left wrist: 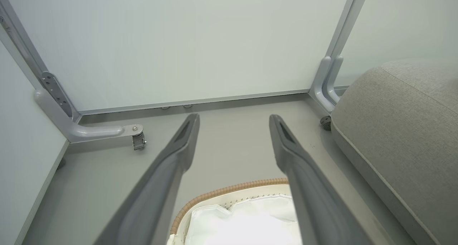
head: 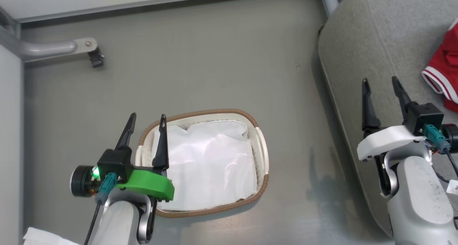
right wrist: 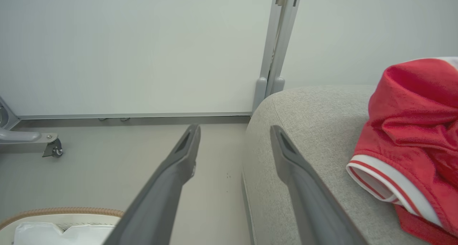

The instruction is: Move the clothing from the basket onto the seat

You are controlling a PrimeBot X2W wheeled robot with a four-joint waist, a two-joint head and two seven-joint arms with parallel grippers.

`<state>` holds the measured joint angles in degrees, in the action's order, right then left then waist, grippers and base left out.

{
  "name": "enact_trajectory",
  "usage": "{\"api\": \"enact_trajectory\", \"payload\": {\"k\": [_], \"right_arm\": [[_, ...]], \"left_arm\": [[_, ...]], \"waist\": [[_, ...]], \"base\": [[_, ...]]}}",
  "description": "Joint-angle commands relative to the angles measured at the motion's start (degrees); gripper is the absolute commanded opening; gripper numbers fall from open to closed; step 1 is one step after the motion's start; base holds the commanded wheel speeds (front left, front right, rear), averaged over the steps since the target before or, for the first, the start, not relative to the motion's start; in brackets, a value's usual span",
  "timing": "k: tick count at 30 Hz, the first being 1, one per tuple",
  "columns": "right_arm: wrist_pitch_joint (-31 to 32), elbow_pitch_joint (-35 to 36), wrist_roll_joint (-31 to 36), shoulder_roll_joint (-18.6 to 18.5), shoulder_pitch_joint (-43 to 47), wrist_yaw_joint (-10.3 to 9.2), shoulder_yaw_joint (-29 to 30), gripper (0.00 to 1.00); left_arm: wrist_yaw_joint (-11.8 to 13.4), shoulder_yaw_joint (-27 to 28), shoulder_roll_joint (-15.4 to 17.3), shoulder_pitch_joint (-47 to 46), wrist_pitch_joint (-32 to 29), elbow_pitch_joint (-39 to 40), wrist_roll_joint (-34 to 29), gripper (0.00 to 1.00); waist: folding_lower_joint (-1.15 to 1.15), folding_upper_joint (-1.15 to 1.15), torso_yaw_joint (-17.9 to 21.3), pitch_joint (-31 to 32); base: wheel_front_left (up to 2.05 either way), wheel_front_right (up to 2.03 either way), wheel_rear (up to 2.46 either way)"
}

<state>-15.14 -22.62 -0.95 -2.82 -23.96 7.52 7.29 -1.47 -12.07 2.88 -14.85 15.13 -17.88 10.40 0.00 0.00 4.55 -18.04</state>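
Observation:
The red clothing (head: 443,71) with white striped trim lies on the grey seat (head: 357,51) at the right edge; up close the clothing (right wrist: 411,137) sits bunched on the seat (right wrist: 315,130). The oval basket (head: 263,141) stands on the floor, holding just its white liner (head: 207,166). My left gripper (head: 147,119) is open above the basket's left end, nothing between its fingers. My right gripper (head: 380,82) is open over the seat's front edge, left of the clothing, holding nothing. The basket rim (left wrist: 229,191) appears below the left fingers, and the rim (right wrist: 61,212) at lower left.
White wall panels close off the far side and the left. A metal frame foot with a caster (head: 96,58) juts onto the grey floor at upper left. A frame post (right wrist: 275,48) stands behind the seat's corner. White cloth (head: 43,236) lies at the bottom left.

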Motion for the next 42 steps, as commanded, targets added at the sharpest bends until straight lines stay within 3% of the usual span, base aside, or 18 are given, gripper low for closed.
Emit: {"api": "enact_trajectory", "payload": {"k": [1, 11, 32, 33, 37, 42], "right_arm": [[0.01, -0.33, -1.01, -0.34, 1.34, -0.06, -0.84, 1.00], [0.01, -2.44, -3.90, -0.29, 5.56, -0.06, -5.88, 1.00], [0.01, -1.39, -5.69, -0.26, 16.19, -0.06, -7.88, 1.00], [0.00, -1.58, -5.30, 0.01, 15.39, 0.00, -7.89, 0.00], [0.20, -3.54, -5.50, 0.47, 15.85, 0.00, -7.81, 0.00], [2.03, -3.27, -11.10, 0.45, 15.66, 0.00, -6.92, 0.00]], "left_arm": [[0.54, 0.59, 0.11, 1.51, 0.01, -0.42, -0.15, 1.00], [2.49, 5.11, 0.10, 5.56, 0.01, -2.88, 0.73, 1.00], [-0.56, 7.54, 0.11, 15.87, 0.01, -3.06, 4.17, 1.00], [-0.54, 7.41, -0.02, 14.87, -0.02, -2.96, 4.16, 0.00], [-0.53, 7.24, -0.22, 15.25, -0.13, -4.98, 4.40, 0.00], [-0.90, 8.17, -0.21, 14.63, -1.71, -4.72, 9.52, 0.00]], "waist": [[0.00, 0.00, -3.72, 3.68], [0.00, 0.00, -5.01, 7.44], [0.00, 0.00, -5.54, 16.05], [0.00, 0.00, -5.45, 15.88], [0.00, 0.00, -5.46, 15.95], [0.00, 0.00, -5.43, 16.03]], "base": [[0.00, 0.00, 0.00], [0.00, 0.00, 0.00], [0.00, 0.00, 0.00], [0.00, 0.00, 0.00], [0.00, 0.00, 0.00], [0.00, 0.00, 0.00]]}}
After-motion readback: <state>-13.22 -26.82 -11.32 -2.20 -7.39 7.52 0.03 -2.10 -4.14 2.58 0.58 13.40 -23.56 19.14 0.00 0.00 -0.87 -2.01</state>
